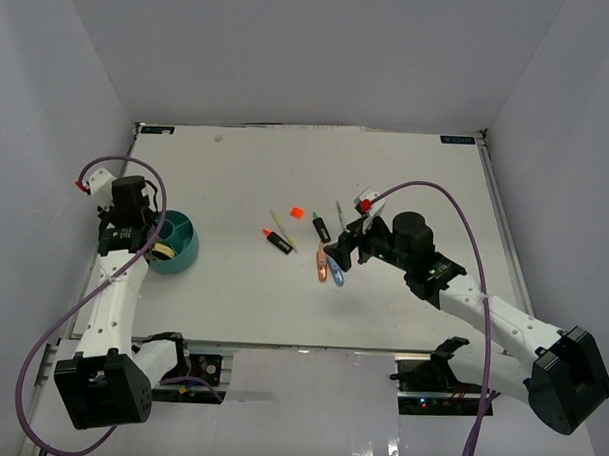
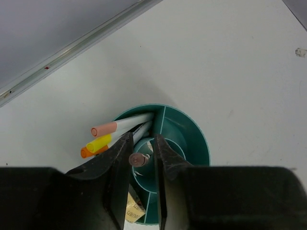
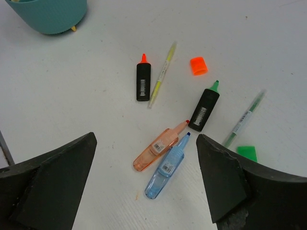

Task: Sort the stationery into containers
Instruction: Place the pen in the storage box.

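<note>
Teal tub [image 2: 193, 140] holds pink, yellow, orange pens [image 2: 114, 129]; left gripper [image 2: 142, 145] releases brown-tipped pen [image 2: 138, 159]; right gripper [image 3: 146, 143] wide

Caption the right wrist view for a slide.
Open right end effector poised over translucent orange plastic pen and translucent blue plastic pen, black markers beyond, on white table.

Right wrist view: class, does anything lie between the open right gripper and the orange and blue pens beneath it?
Nothing visible does. The orange pen and blue pen lie side by side below the open right gripper. The orange-tipped marker and green-tipped marker lie beyond them.
</note>
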Robot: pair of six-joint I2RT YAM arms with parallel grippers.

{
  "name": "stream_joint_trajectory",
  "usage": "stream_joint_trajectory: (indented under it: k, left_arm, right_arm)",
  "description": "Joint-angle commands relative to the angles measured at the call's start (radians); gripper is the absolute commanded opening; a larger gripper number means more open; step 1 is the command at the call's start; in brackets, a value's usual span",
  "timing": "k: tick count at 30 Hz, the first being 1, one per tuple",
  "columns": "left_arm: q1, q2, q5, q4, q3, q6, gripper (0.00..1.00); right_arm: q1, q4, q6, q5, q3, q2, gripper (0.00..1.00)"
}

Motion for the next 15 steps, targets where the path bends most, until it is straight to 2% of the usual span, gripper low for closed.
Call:
stream_joint_trajectory:
  k: [1,6,7,8,10,13,14,15]
  left_arm:
    - [0.02,-0.009,0.054,0.022,-0.007,-0.005,0.39]
    - [0.022,-0.002,0.089,-0.018,0.019,0.0,0.59]
    - [0.02,0.001,0.103,-0.026,0.026,0.0,0.67]
    - [0.022,0.004,0.112,-0.035,0.034,0.001,0.7]
    - [0.022,0.005,0.136,-0.063,0.059,0.01,0.77]
    - [0.022,0.007,0.193,-0.099,0.095,0.023,0.86]
    - [0.022,0.002,0.209,-0.115,0.103,0.026,0.93]
    - [0.022,-0.002,0.225,-0.119,0.12,0.032,0.96]
  right_arm:
    - [-0.002,-0.015,-0.007,0.038,0.027,0.024,0.92]
    - [-0.002,-0.094,0.005,0.135,0.088,0.096,0.96]
    - [-0.004,-0.12,0.012,0.158,0.111,0.108,0.98]
    - [-0.004,-0.134,0.017,0.193,0.122,0.12,1.0]
    - [-0.01,-0.17,0.038,0.219,0.162,0.163,0.91]
    - [-0.018,-0.25,0.075,0.282,0.213,0.243,0.74]
    - [-0.018,-0.264,0.083,0.308,0.243,0.264,0.64]
    - [-0.019,-0.278,0.092,0.319,0.259,0.313,0.6]
